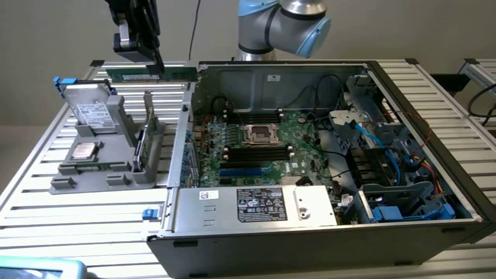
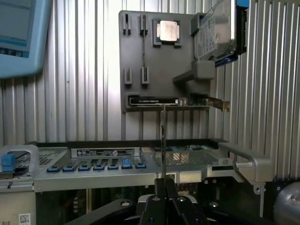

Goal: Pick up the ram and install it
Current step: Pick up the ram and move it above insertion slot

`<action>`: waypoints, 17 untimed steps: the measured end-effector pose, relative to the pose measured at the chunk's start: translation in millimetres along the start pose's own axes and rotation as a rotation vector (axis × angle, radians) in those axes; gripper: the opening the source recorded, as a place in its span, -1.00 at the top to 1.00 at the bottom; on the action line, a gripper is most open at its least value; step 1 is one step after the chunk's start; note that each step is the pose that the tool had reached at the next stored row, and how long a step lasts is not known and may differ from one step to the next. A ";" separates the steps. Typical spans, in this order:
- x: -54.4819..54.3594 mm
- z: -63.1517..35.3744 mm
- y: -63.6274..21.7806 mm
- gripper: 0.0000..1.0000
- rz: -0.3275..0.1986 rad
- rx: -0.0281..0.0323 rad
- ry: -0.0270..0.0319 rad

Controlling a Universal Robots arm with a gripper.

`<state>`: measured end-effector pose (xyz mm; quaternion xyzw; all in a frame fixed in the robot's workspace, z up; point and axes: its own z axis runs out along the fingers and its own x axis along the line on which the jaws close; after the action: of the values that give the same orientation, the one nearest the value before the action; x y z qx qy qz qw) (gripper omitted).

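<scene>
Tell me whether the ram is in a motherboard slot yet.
Out. The ram is clamped in the shut gripper outside the open case, at the exterior view's left.

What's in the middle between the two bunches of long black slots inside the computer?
The square metal processor socket sits between the farther slots and the nearer slots. The exterior view shows it.

Honestly, we can't read a single word here. The power supply (image 1: 256,204) along the case's (image 1: 419,235) near edge wears a big black-and-white label, the drive (image 1: 93,110) on the grey holder (image 1: 116,171) a white one, the ram (image 1: 178,74) a pale one. None of it is legible to us.
</scene>
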<state>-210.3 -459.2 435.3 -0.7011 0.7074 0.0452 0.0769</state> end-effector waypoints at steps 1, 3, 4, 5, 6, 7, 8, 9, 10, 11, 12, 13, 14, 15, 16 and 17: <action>0.7 0.0 -3.0 0.76 0.000 -0.0003 -0.0048; 2.1 0.1 -9.9 0.76 0.001 -0.0011 -0.0116; 2.6 0.3 -13.9 0.76 0.001 -0.0012 -0.0147; 3.2 0.5 -18.3 0.76 0.001 -0.0012 -0.0183; 3.7 0.9 -22.5 0.76 0.001 -0.0012 -0.0216; 4.5 1.5 -26.2 0.76 0.001 -0.0015 -0.0231; 5.5 2.3 -29.8 0.76 0.001 -0.0019 -0.0240; 6.4 3.3 -33.4 0.76 0.001 -0.0023 -0.0247; 7.3 4.1 -37.2 0.76 0.002 -0.0026 -0.0253; 8.2 4.8 -41.7 0.76 0.002 -0.0026 -0.0262; 8.9 5.3 -46.2 0.76 0.002 -0.0027 -0.0273; 9.5 5.8 -50.7 0.76 0.002 -0.0027 -0.0290; 10.0 6.2 -55.3 0.76 0.002 -0.0027 -0.0308; 10.5 6.6 -59.8 0.76 0.002 -0.0027 -0.0332; 10.8 7.0 -64.4 0.76 0.002 -0.0027 -0.0363; 11.0 7.4 -68.9 0.76 0.002 -0.0027 -0.0392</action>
<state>-141.2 -469.7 429.2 -0.6994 0.7065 0.0599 0.0898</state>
